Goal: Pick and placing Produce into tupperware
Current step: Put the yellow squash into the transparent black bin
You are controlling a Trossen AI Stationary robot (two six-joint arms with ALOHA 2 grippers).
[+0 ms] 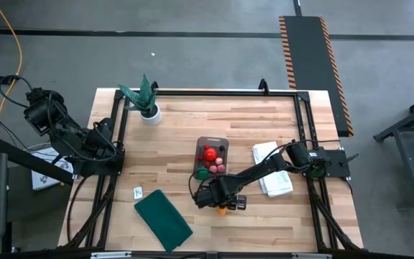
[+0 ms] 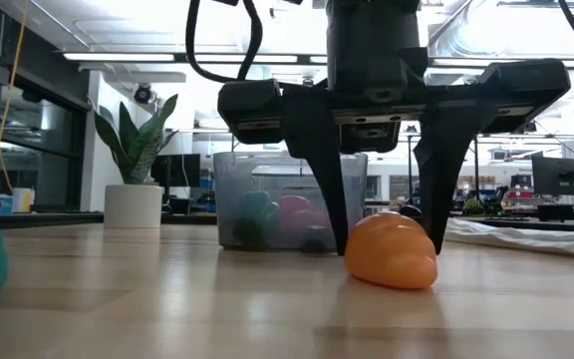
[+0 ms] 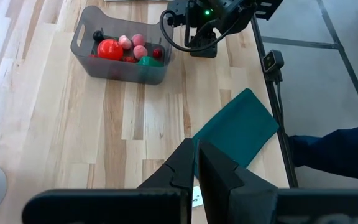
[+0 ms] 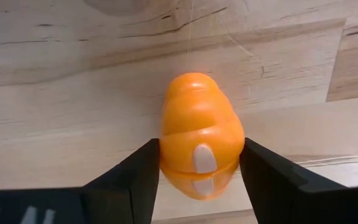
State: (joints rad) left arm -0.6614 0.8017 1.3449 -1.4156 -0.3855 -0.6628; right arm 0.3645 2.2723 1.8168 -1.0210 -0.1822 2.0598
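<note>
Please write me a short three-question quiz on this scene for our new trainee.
1. True or false: the orange piece already lies inside the tupperware.
2. What does the right pincer straddle? A) the orange piece B) the green cloth C) the potted plant
3. Fill in: the left pincer waits just inside the table's ____ edge.

Key:
1. False; it sits on the wooden table.
2. A; a finger stands on each side of it.
3. Left, with its jaws shut.
</note>
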